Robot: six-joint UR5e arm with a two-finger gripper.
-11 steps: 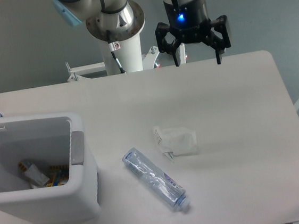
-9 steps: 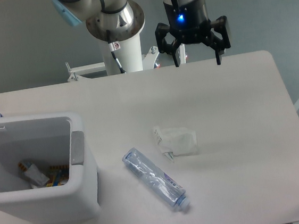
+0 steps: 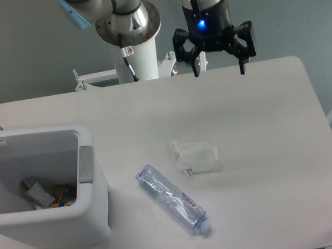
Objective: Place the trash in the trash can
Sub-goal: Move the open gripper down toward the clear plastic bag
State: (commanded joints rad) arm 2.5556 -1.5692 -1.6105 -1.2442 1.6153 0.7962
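Wrapper (image 3: 195, 156) and bottle (image 3: 172, 199) lie beside bin (image 3: 94, 200); claw (image 3: 218, 69) wide open, empty.

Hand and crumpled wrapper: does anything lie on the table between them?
No. In the camera view, only bare white table lies between the open hand at the far edge and the wrapper. The bottle lies nearer than the wrapper.

The crumpled translucent-white plastic wrapper (image 3: 195, 156) looks thin and creased, faintly shiny. The flattened clear plastic bottle with blue-printed label (image 3: 172, 199) glints along its ridges. The white boxy plastic trash can (image 3: 97, 203) is smooth, semi-matt, with a duller grey tab. The white bench (image 3: 261, 126) is smooth and matt. The black hand (image 3: 218, 69) looks like matt hard plastic or metal.
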